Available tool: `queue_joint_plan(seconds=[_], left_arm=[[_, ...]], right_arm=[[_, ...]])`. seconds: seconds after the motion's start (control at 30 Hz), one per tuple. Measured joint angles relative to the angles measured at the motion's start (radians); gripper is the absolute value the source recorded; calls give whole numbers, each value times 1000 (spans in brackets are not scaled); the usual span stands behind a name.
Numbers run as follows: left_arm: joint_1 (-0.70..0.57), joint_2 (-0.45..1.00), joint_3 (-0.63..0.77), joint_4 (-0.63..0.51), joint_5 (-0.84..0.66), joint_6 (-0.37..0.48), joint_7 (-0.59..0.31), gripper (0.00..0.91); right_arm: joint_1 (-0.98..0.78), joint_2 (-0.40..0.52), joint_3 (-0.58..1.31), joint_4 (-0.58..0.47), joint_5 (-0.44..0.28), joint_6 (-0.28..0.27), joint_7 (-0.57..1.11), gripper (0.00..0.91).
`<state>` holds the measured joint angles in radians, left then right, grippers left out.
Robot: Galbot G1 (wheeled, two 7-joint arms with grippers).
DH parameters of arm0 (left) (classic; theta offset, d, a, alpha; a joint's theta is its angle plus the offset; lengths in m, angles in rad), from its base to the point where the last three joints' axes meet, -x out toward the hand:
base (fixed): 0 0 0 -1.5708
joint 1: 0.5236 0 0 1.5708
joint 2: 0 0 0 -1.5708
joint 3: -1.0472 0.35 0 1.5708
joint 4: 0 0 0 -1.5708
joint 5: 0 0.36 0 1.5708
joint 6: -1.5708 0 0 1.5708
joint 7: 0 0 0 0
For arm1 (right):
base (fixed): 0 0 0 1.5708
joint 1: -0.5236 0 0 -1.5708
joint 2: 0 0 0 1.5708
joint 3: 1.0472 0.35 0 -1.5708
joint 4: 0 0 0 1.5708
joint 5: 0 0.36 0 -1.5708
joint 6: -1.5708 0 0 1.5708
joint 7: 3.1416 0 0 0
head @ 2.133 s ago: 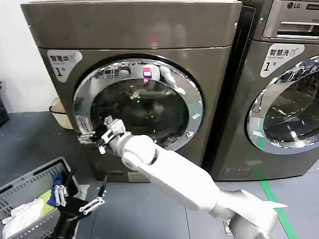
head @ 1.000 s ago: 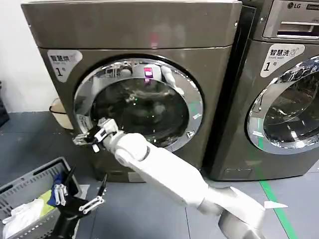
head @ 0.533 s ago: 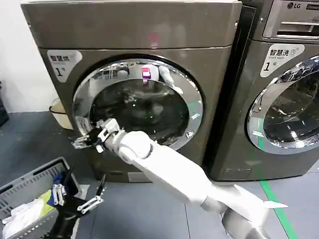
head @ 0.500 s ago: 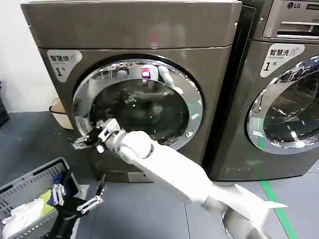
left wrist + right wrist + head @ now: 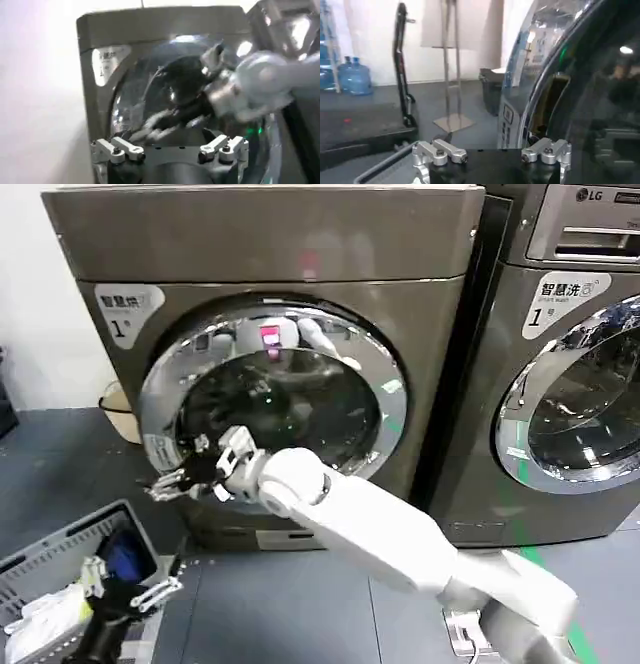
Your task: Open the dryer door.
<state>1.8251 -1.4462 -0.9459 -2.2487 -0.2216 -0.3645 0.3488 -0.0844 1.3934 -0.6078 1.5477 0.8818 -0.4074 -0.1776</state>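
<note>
Since half a second ago the dryer door (image 5: 270,399) has swung a little further out on its left edge, and my right gripper (image 5: 185,476) has moved along with it. Door fills the front of the grey dryer (image 5: 260,244), chrome rim tilted, its left side standing off the cabinet; the LG machine (image 5: 575,364) stands just beside on the right. From my right wrist the door (image 5: 540,75) shows dark glass inside its rim. My right fingers reach to the rim's lower-left edge, but they do not clench it. My left gripper (image 5: 125,584) hangs low over the basket (image 5: 40,559), fingers spread, holding nothing.
</note>
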Motion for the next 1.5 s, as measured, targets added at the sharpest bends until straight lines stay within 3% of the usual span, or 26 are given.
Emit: queue_joint_plan(seconds=[0.57,0.93,1.5], left_arm=[[-67,75,-253,118,-37,125,-38,907],[-113,136,-342,171,8,252,-125,907],[-194,363,-259,259,-51,108,-104,907]], right_arm=[[7,-134,-29,161,99,-31,-114,907],[15,-233,-54,259,160,-36,-190,907],[30,-397,-58,397,138,-29,-456,907]])
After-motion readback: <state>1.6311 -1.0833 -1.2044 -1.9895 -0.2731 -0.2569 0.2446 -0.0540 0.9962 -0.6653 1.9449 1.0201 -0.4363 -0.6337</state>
